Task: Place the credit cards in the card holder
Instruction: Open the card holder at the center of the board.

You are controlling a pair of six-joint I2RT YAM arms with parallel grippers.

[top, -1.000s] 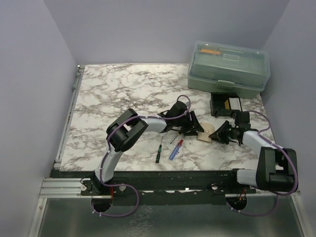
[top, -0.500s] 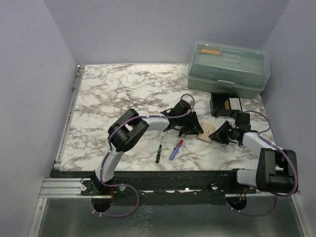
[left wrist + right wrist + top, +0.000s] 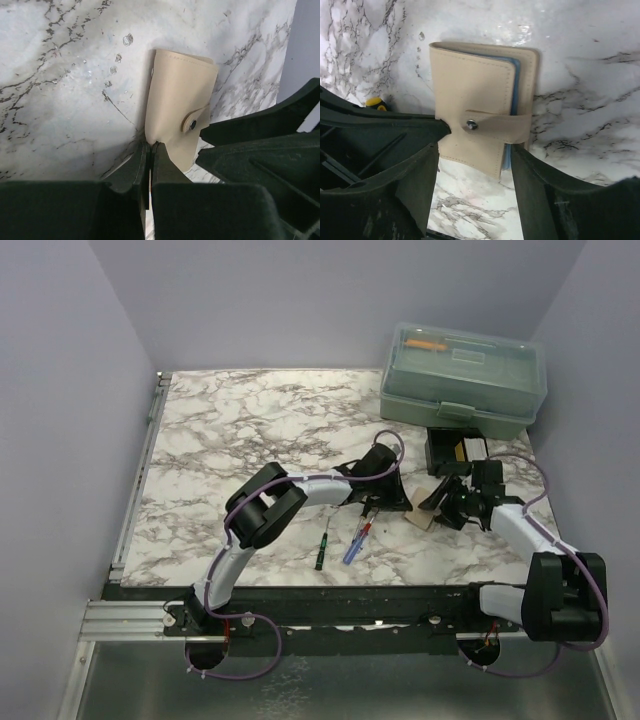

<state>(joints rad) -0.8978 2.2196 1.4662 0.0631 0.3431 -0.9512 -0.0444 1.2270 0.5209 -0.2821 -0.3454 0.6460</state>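
Arms angled inward: left gripper [image 3: 150, 148] pinches the card holder [image 3: 182, 95], right gripper [image 3: 478, 142] spread astride it.

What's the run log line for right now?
left gripper shut on card holder edge | right gripper open, straddling it | strap snapped, blue card edge showing inside

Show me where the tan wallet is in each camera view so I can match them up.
Top view: wallet, right of centre, in front of the green toolbox.
Left wrist: wallet, centre, slightly above the middle.
Right wrist: wallet, centre of the picture.
Shared landmark: the snap on its strap, clear in both wrist views, too small to see from the top.
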